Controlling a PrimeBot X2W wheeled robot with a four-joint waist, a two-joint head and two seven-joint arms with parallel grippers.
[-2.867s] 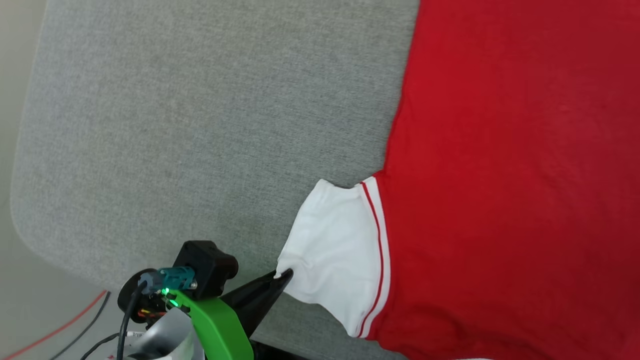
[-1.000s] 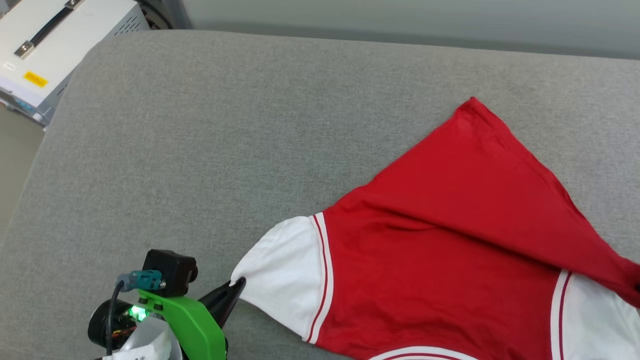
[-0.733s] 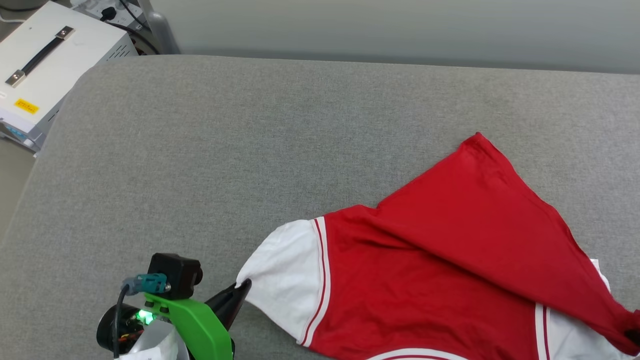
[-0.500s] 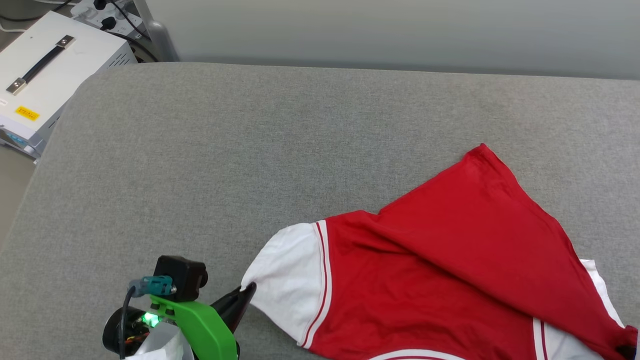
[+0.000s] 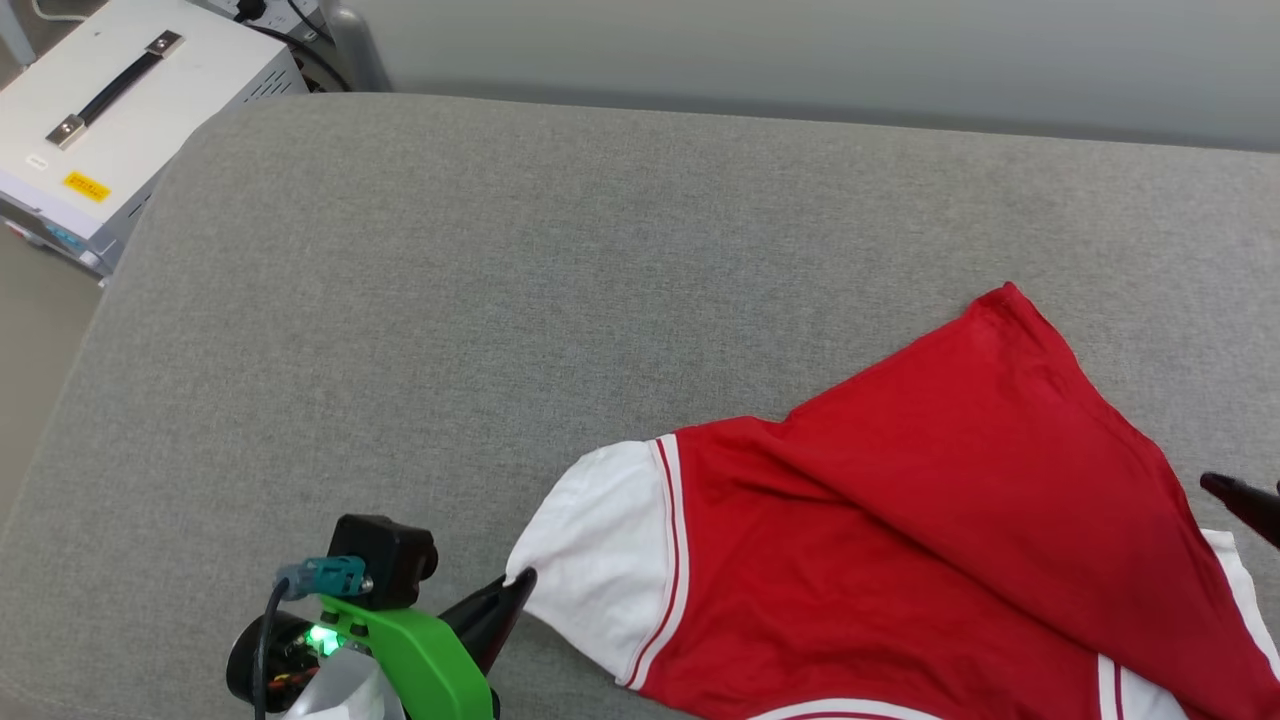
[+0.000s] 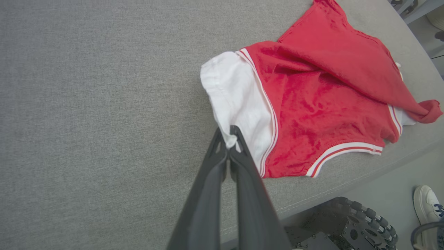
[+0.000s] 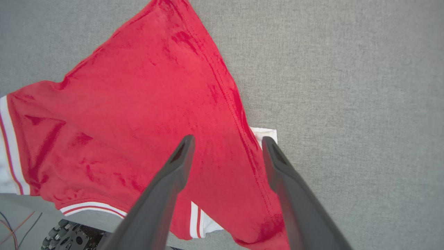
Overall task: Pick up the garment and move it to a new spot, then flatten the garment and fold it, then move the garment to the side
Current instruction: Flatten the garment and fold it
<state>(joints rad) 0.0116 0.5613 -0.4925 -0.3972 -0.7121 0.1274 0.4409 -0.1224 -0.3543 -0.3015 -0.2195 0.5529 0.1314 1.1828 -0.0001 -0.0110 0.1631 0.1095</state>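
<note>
The garment [image 5: 900, 540], a red T-shirt with white sleeves and striped trim, lies on the grey padded table [image 5: 480, 260] with its lower part folded diagonally over its right side. My left gripper [image 5: 520, 582] is shut on the edge of the white left sleeve [image 6: 239, 93]; in the left wrist view the left gripper [image 6: 229, 133] pinches a small tuft of it. My right gripper [image 7: 227, 140] hangs open over the folded red cloth [image 7: 138, 114], holding nothing. One of its dark fingertips [image 5: 1235, 495] shows at the right edge of the head view.
A white case with a black handle [image 5: 110, 110] stands off the table's far left corner. My wheeled base [image 6: 347, 225] and a person's white shoe [image 6: 428, 205] sit below the table's near edge. Bare grey table stretches to the left and beyond the garment.
My right gripper has opened and let go of the red corner it carried; the fold now rests over the right sleeve. The left gripper keeps its pinch. The head camera has shifted.
</note>
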